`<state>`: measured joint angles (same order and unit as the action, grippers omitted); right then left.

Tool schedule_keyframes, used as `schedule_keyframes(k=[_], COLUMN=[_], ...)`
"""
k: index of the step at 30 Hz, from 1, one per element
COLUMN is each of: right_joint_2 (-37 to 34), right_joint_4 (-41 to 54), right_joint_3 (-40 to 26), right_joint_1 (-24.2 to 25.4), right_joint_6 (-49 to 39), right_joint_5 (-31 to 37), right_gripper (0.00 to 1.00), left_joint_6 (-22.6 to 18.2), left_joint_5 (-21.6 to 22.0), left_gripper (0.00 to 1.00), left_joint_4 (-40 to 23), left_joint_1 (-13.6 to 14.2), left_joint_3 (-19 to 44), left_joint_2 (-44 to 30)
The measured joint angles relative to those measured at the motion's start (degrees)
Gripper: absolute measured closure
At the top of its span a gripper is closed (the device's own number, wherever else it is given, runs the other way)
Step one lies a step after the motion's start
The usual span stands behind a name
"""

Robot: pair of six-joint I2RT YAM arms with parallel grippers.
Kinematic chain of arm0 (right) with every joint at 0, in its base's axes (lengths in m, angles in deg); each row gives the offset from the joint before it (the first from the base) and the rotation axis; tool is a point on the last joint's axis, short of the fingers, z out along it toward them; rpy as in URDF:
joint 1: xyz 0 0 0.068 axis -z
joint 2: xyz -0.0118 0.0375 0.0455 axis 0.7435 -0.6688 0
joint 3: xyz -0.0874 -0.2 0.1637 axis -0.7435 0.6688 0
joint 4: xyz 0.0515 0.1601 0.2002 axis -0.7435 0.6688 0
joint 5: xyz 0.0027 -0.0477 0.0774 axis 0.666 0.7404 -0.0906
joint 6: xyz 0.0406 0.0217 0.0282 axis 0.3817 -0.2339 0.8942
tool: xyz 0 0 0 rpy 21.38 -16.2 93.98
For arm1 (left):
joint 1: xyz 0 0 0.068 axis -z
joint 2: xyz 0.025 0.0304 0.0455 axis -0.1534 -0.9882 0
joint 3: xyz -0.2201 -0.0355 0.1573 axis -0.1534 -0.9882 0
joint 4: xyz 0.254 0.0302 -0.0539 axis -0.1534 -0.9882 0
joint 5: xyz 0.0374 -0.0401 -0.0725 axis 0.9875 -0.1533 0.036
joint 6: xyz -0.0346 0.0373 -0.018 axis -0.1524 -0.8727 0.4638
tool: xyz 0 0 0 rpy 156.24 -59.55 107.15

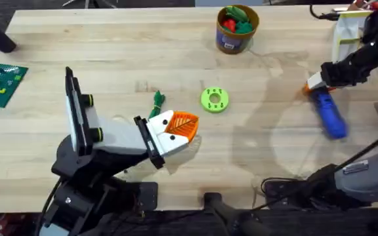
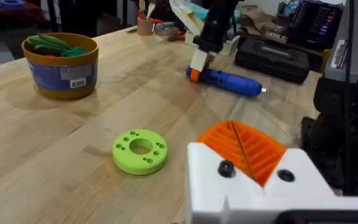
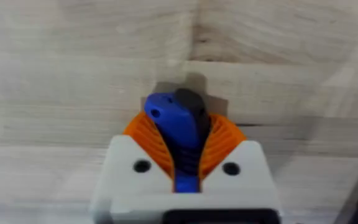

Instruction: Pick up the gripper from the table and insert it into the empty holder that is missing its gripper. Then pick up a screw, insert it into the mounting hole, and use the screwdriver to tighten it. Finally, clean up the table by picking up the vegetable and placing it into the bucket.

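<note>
Wooden table (image 1: 110, 59) mostly bare, right pincer (image 1: 315, 85) clamped on screwdriver (image 1: 330, 115) near right edge, left pincer (image 1: 179, 128) together.

Bucket (image 1: 237, 29) sits far-centre on table (image 1: 110, 59), w/ ring (image 1: 214, 99) nearer, mid-table. Vegetable (image 1: 157, 101) lies just left of ring, left gripper (image 1: 179, 128) just near of both. Screwdriver (image 1: 329, 113) lies far right, in right gripper (image 1: 315, 84).

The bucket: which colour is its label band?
Dark blue, under a tan rim; the bucket shows best in the left wrist view.
</note>
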<state>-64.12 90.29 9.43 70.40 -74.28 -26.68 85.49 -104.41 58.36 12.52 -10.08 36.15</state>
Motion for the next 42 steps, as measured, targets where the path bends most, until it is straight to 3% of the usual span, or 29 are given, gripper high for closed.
schedule_keyframes(k=[1, 2, 7, 8, 19, 24, 42], right_joint_2=[0.0, 0.0, 0.2, 0.2, 1.5, 5.3, 2.8], right_joint_4=[0.2, 0.8, 2.9, 3.3, 6.8, 13.1, 9.1], right_joint_3=[0.0, 0.0, 0.0, 0.0, -0.3, -0.3, 2.5], right_joint_1=[0.0, 0.0, -0.5, -0.7, -0.8, -0.8, -0.8], right_joint_6=[0.6, 1.0, -0.9, -1.2, -2.9, -9.0, -14.2], right_joint_5=[-0.5, -1.4, -3.7, -3.8, -3.8, -3.8, -1.2], right_gripper=[0.846, 0.751, 0.054, 0.023, 0.007, 0.007, 0.008], left_joint_6=[0.0, 0.0, 0.0, 0.0, 0.0, 0.0, 0.0], left_joint_5=[0.1, 0.1, 0.1, 0.1, 0.3, 0.3, 0.3], left_gripper=[0.991, 0.991, 0.991, 0.991, 0.991, 0.991, 0.991], left_joint_4=[0.0, 0.0, 0.0, 0.0, 0.0, 0.0, 0.0], left_joint_1=[0.0, 0.0, 0.0, 0.0, 0.0, 0.0, 0.0], left_joint_3=[0.0, 0.0, 0.0, 0.0, 0.0, 0.0, 0.0], left_joint_2=[0.0, 0.0, 0.0, 0.0, 0.0, 0.0, 0.0])
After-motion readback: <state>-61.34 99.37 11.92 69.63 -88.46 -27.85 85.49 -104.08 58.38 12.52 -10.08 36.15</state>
